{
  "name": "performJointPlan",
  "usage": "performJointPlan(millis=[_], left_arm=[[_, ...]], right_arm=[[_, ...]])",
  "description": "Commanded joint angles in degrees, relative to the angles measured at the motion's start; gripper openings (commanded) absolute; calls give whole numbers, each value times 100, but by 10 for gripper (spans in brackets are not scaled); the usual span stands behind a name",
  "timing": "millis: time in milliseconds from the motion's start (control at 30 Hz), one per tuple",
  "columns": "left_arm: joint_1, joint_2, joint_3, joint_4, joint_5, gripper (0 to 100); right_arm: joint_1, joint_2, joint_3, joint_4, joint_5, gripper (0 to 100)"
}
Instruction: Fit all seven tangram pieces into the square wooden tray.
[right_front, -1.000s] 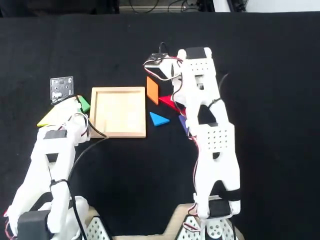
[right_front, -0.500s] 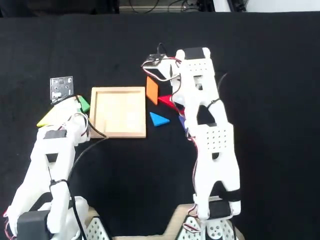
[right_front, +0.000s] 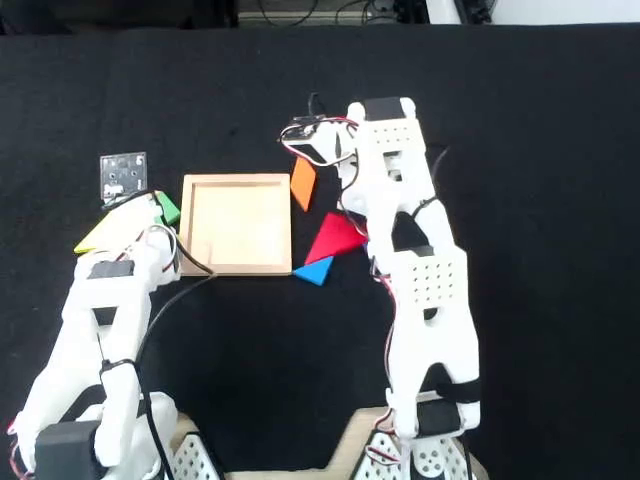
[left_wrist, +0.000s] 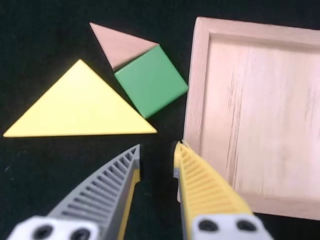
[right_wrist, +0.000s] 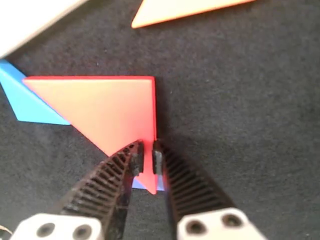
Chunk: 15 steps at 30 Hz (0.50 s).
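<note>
- Your right gripper is clamped on one corner of the flat red triangle. In the high view the piece lies at centre frame, just right of the square wooden tray, overlapping the small blue triangle.
- Expect it to be light, stiff and smooth. A corner hold may let it pivot, so mid-edge looks safer.
- Your left gripper is empty, jaws slightly apart, beside the tray's left rim.

White perforated arms, ribbed black tool

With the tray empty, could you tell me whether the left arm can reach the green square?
Probably yes: the left arm's jaws hang just short of the green square, with bare cloth between them.
</note>
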Motion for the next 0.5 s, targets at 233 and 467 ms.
performJointPlan(millis=[233, 467], left_arm=[[48, 0, -31, -114, 44, 119], [40, 0, -31, -114, 62, 119]], right_arm=[[246, -2404, 1499, 167, -202, 12], [105, -4444, 4277, -1345, 958, 52]])
